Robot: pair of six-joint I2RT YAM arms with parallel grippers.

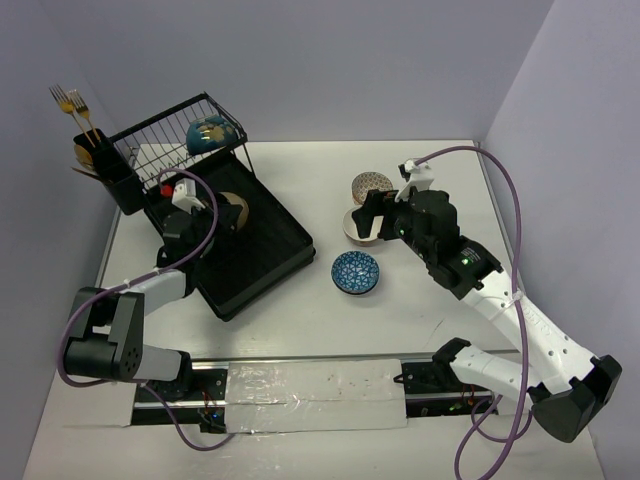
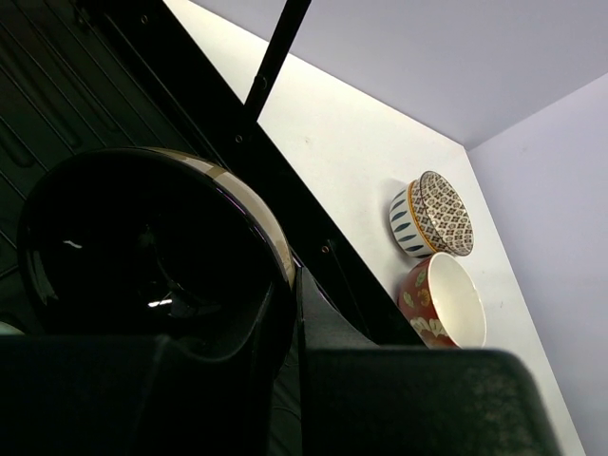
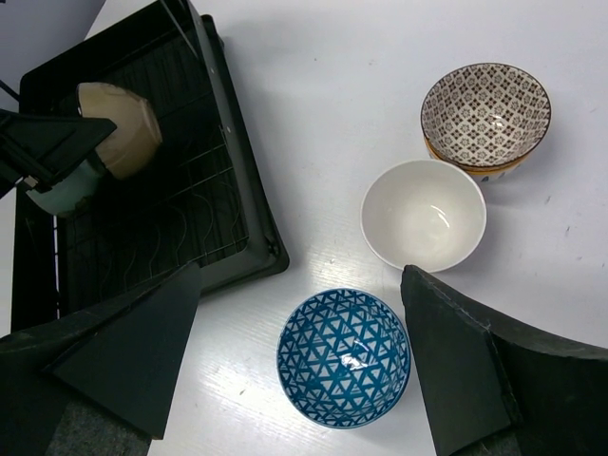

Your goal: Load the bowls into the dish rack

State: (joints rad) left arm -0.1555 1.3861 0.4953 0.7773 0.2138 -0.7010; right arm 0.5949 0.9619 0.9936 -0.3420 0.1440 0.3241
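While your left gripper (image 1: 212,215) is clamped on the beige bowl (image 3: 119,128), tipped over the rack (image 1: 260,262) tray, your right gripper (image 1: 375,216) hangs wide open. The blue bowl (image 3: 344,356) sits directly below its fingers and the white bowl (image 3: 424,215) just beyond. They're likely glazed ceramic: rigid, slick, chippable. Pinch the rim, one finger inside.

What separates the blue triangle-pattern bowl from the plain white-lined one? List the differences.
Inside, the blue bowl carries a triangle lattice; the white-lined bowl is plain. The blue bowl stands alone; the white-lined bowl sits right beside the brown-patterned bowl. Both stand upright, outside the dish rack.
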